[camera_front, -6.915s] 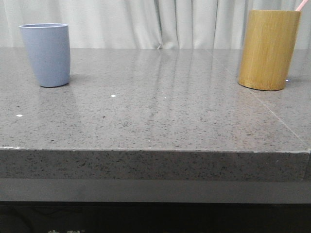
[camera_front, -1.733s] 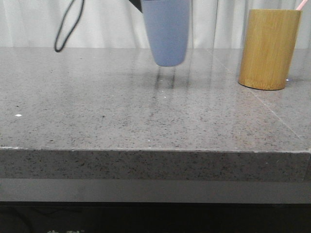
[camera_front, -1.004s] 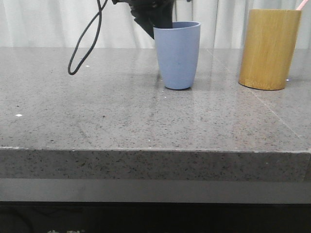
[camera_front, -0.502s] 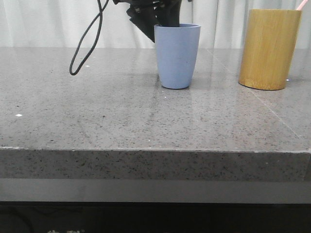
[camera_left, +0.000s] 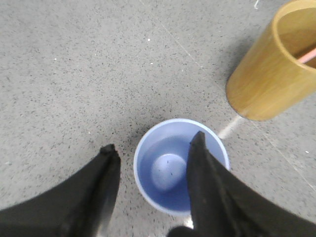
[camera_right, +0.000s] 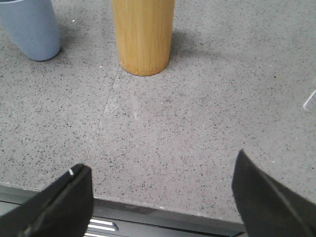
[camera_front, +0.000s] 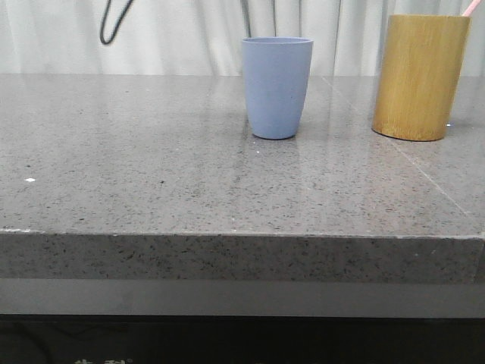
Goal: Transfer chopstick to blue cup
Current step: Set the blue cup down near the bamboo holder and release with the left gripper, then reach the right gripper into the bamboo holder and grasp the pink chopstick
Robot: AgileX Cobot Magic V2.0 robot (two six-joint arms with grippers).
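Observation:
The blue cup (camera_front: 276, 87) stands upright and empty in the middle of the table. Seen from the left wrist, my left gripper (camera_left: 153, 143) hangs open above the blue cup (camera_left: 168, 170), apart from it: one finger lines up over its mouth, the other over the table beside it. The pink chopstick (camera_front: 471, 7) leans inside the bamboo cylinder (camera_front: 419, 76) at the right, with just its tip above the rim; the chopstick (camera_left: 307, 55) also shows inside that cylinder (camera_left: 269, 74). My right gripper (camera_right: 161, 165) is open and empty near the table's front edge, short of the cylinder (camera_right: 143, 34).
The grey speckled table (camera_front: 151, 174) ends in a front edge (camera_right: 163, 210) just under my right fingers. A black cable (camera_front: 114, 19) hangs at the upper left. White curtains close the back.
The blue cup went from the far left to the table's middle and was set down. Since half a second ago my left gripper has let go and risen out of the front view.

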